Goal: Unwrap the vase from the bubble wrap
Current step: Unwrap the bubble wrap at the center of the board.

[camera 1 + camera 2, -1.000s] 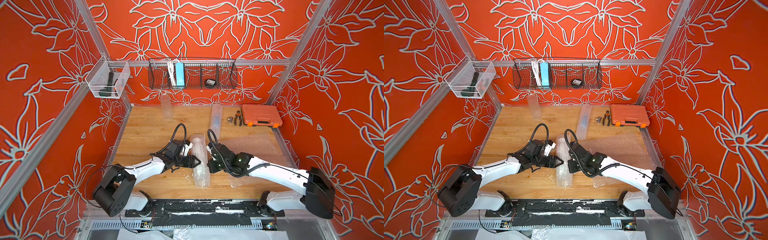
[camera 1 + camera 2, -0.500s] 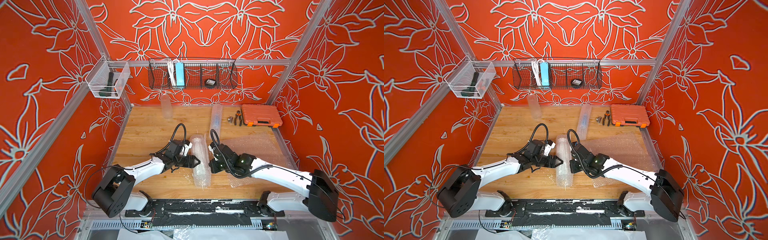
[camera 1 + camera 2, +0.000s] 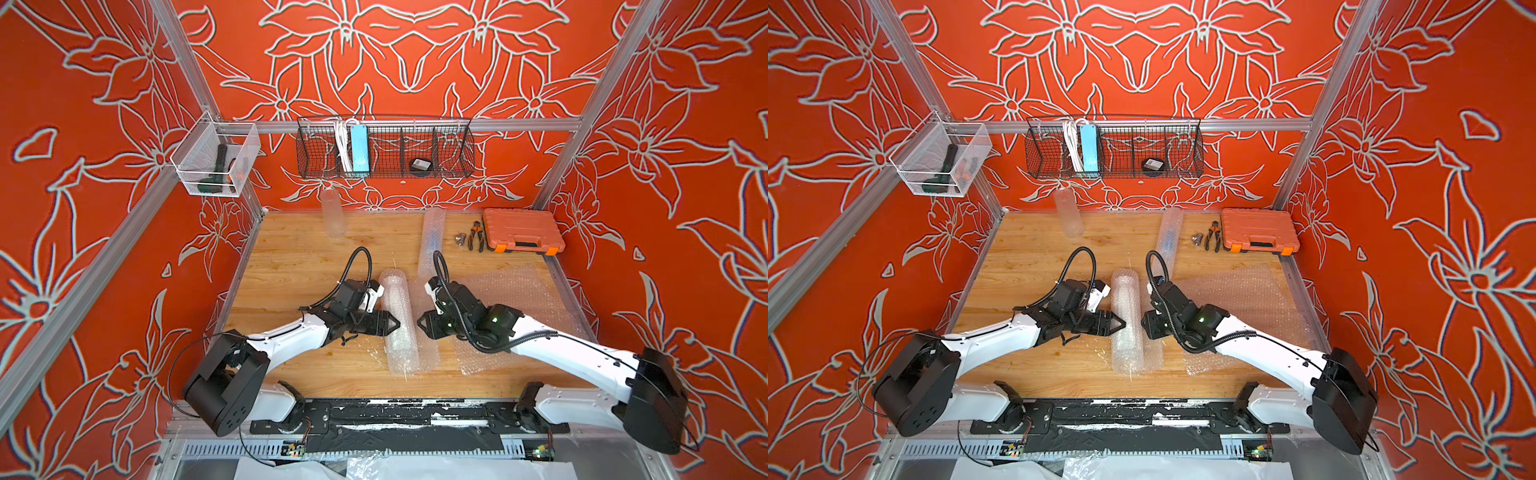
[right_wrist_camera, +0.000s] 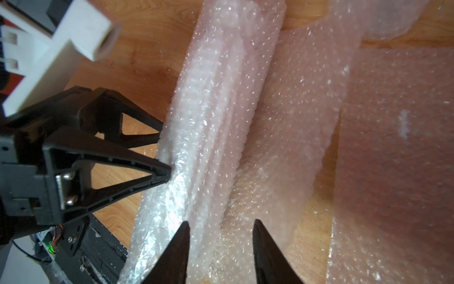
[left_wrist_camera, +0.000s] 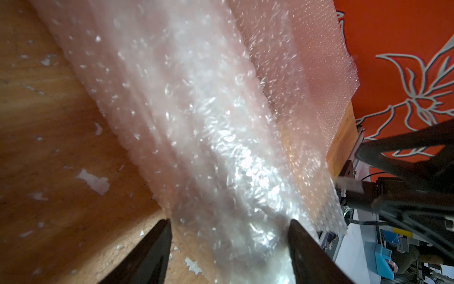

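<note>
**Right end effector lets go of the wrap flap**

Top views: the right end effector (image 3: 419, 325) was pinched shut a second ago. Now its jaws stand apart at the right flank of the clear rolled tube of bubble wrap (image 3: 399, 324), which lies mid wooden surface (image 3: 299, 257). This reads as a release between pulls. The roll looks mostly wound, and the vase can't be made out inside. The left end effector (image 3: 1121, 323) is unchanged, jaws apart, tips at the left flank.

Room to move: a flat clear bubble-wrap sheet (image 3: 519, 299) covers the right side, and an orange plastic tool case (image 3: 521, 230) sits back right. There is bare wood left of the roll and in front of it.

Left wrist: the roll (image 5: 208, 135) runs between the spread jaws, with the sheet's edge beyond.

Right wrist: the right jaws are apart over the loose flap (image 4: 282, 123), nothing clamped. The left end effector's fingertips (image 4: 162, 172) touch the roll.
</note>
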{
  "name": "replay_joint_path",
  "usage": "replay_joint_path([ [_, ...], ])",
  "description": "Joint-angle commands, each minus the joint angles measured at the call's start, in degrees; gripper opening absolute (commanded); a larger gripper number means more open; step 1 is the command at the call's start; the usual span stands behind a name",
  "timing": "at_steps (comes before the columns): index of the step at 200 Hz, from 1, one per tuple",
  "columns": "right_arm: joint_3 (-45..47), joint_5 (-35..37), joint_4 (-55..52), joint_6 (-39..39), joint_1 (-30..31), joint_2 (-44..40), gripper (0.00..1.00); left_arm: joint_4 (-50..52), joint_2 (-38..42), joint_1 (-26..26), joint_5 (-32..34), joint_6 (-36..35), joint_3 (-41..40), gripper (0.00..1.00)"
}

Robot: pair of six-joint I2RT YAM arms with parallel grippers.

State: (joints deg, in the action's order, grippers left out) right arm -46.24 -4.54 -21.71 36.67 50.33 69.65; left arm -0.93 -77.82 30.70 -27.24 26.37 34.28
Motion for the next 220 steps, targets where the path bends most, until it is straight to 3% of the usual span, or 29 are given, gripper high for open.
replay_joint_path([
  [1,-2.6,-0.1,-2.6,-1.5,-1.4,1.3,0.49,5.7,-0.6,-0.6,4.7,-1.5,-1.1,0.71],
  [33,-2.9,0.8,-4.2,-2.6,-4.9,1.9,0.52,5.6,-0.5,-0.6,4.7,-1.5,-1.1,0.71],
  [83,0.4,-4.8,-2.3,-5.5,-12.0,4.5,0.5,5.7,-0.5,-0.6,4.4,-1.6,-1.0,0.71],
  [158,0.7,-14.5,5.5,-6.9,-12.6,16.0,0.22,6.7,1.2,-0.6,7.0,-1.2,-0.7,0.72],
  [220,0.8,-11.7,5.3,-5.8,-12.5,21.4,0.17,9.5,6.2,-0.6,16.5,1.0,-1.7,0.74],
])
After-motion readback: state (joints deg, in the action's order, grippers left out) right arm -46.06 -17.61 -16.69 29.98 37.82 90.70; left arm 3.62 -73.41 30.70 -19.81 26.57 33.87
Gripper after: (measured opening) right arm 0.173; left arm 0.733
